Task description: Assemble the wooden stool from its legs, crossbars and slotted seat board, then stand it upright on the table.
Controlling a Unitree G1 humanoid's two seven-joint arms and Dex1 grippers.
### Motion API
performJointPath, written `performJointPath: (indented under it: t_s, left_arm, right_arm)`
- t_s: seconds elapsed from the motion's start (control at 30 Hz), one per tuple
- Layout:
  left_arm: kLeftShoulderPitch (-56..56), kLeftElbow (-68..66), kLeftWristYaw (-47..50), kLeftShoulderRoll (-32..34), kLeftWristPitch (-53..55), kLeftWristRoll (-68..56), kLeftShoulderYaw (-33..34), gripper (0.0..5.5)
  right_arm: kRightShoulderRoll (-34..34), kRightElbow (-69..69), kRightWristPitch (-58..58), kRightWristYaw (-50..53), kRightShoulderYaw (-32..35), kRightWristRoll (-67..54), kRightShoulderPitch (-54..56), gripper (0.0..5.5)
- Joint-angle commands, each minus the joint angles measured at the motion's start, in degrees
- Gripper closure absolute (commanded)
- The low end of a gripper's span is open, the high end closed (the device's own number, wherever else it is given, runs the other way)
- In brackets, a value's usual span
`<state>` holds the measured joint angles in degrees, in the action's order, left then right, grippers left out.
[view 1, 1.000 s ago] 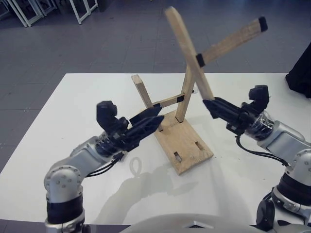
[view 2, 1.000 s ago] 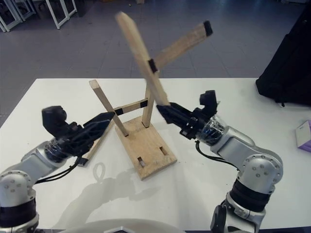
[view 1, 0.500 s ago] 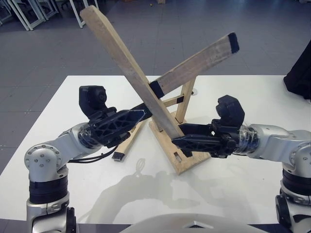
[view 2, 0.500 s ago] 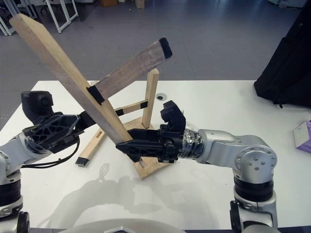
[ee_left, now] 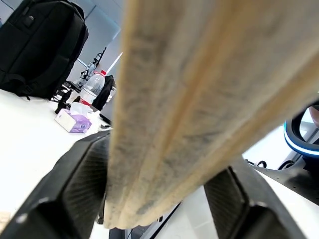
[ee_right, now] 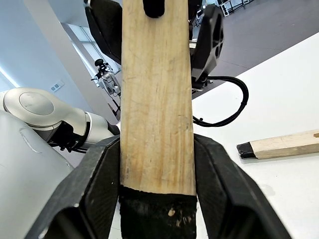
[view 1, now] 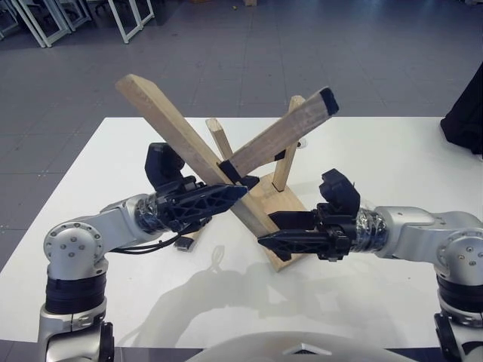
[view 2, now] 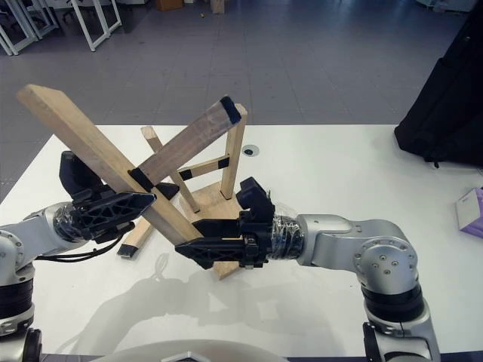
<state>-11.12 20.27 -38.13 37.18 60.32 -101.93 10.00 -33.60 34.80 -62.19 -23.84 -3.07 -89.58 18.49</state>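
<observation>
Both grippers hold a crossed pair of legs (view 1: pixel 192 139) tilted above the table (view 1: pixel 377 151).
The left gripper (view 1: pixel 230 194) is clamped on the pair by its joint. The right gripper (view 1: pixel 268 240) is clamped on the long leg's lower end, near the seat board (view 1: pixel 278 200), which lies on the table with two upright legs (view 1: pixel 285 172) in it.

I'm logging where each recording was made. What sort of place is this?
Probably a lab or open workroom: a plain white table on a grey tiled floor, white metal furniture frames farther back, and a black backpack beside the table's right side.
</observation>
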Motion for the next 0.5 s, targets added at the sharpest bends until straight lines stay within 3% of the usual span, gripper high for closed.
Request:
performJointPath:
  t_s: [0.03,0.17,0.2,0.37,0.5]
  left_arm:
    - [-0.3,-0.2,0.6,0.5,0.3,0.1,-1.0,3.01]
    - [0.8,-0.4,0.9,0.5,-0.6,2.1,-0.8,3.06]
    - [0.7,-0.8,0.4,-0.2,-1.7,3.4,-0.2,3.10]
    - [0.2,-3.2,1.9,-4.1,-10.7,14.9,2.8,3.45]
    - [2.5,1.0,2.5,-4.7,-16.5,27.1,1.6,3.45]
  right_arm:
    - [-1.3,0.8,1.1,-1.1,-0.7,3.5,0.4,3.47]
    - [-2.3,0.8,1.6,-1.8,-0.4,5.9,0.7,3.47]
    - [-2.2,-0.2,1.7,-1.0,0.3,4.1,1.1,3.02]
    - [-5.6,-5.4,2.8,-0.3,6.6,-0.8,2.4,2.08]
    - [-12.2,-11.2,4.8,-5.3,8.1,13.8,-0.2,1.88]
